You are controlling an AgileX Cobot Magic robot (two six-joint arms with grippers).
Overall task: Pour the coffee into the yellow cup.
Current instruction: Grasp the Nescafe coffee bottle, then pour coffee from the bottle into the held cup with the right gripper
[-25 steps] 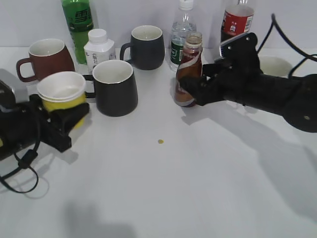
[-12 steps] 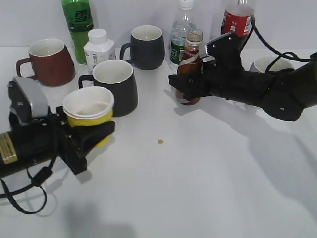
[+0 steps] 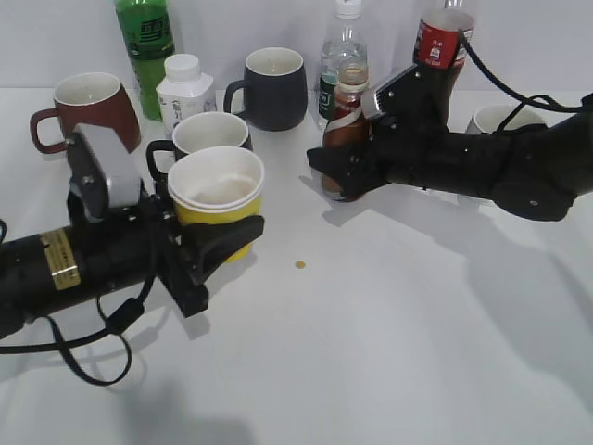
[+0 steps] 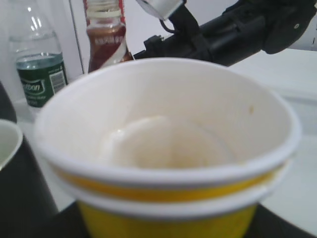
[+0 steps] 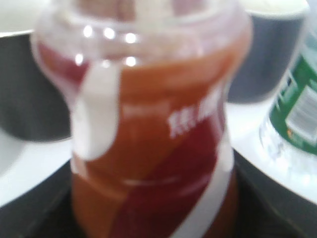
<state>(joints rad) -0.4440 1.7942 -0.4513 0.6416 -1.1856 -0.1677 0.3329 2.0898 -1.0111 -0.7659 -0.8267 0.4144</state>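
My left gripper (image 3: 218, 243) is shut on the yellow cup (image 3: 217, 199), a yellow paper cup with a white rim, and holds it upright above the table, left of centre. In the left wrist view the cup (image 4: 163, 148) fills the frame and looks empty. My right gripper (image 3: 335, 174) is shut on the coffee (image 3: 346, 125), a slim brown bottle with a red-and-white swirl label and no cap, upright on the table, right of the cup. The bottle (image 5: 153, 139) fills the right wrist view. In the wrist views both sets of fingers are mostly hidden by what they hold.
Behind the cup stand a dark mug (image 3: 208, 134), a brown-red mug (image 3: 88, 107), a white pill bottle (image 3: 185, 88), a green bottle (image 3: 145, 46) and another dark mug (image 3: 275, 88). A clear water bottle (image 3: 338, 56) and a cola bottle (image 3: 443, 42) stand behind the coffee. A small yellow speck (image 3: 300, 264) lies mid-table.
My left gripper has carried the yellow cup to the right, toward the middle. My right gripper has closed on the coffee bottle.
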